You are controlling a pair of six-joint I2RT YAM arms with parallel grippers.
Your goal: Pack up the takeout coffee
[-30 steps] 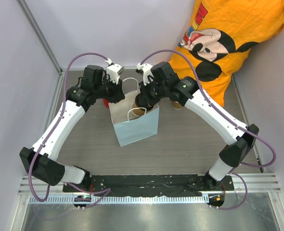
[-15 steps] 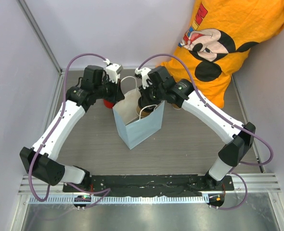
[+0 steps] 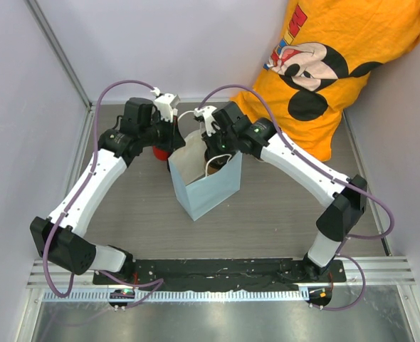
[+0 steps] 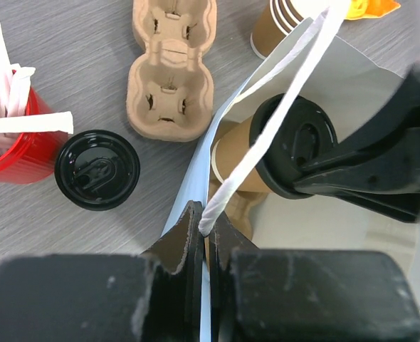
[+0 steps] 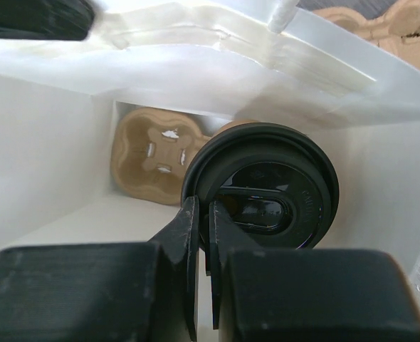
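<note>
Your takeout coffee [image 4: 293, 146] is inside the open top of the paper bag [image 3: 208, 189]. Its black lid faces the right wrist camera and its brown body slants away below. Your right pincer [image 5: 204, 214] grips it by the lid's rim, the two fingers almost together with only that rim between them. Under the cup, a pulp carrier [image 5: 149, 158] lies on the bag's floor; you cannot tell from these views whether the cup touches it.

Your left pincer [image 4: 204, 222] is closed on the bag's far rim, right where the white handle cord runs down between its fingers, and it holds that side of the mouth apart from the cup. The bag stands upright on the desk [image 3: 281, 206] between the two arms.

Outside the bag, on the left arm's side, a loose lid [image 4: 97, 169] lies flat just beside a red cup [image 4: 7, 146] of white sticks. A second carrier [image 4: 171, 68] lies beyond them. A stack of brown cups [image 4: 277, 28] stands past the bag's far edge. At the far right corner you see an orange shirt [image 3: 338, 50].
</note>
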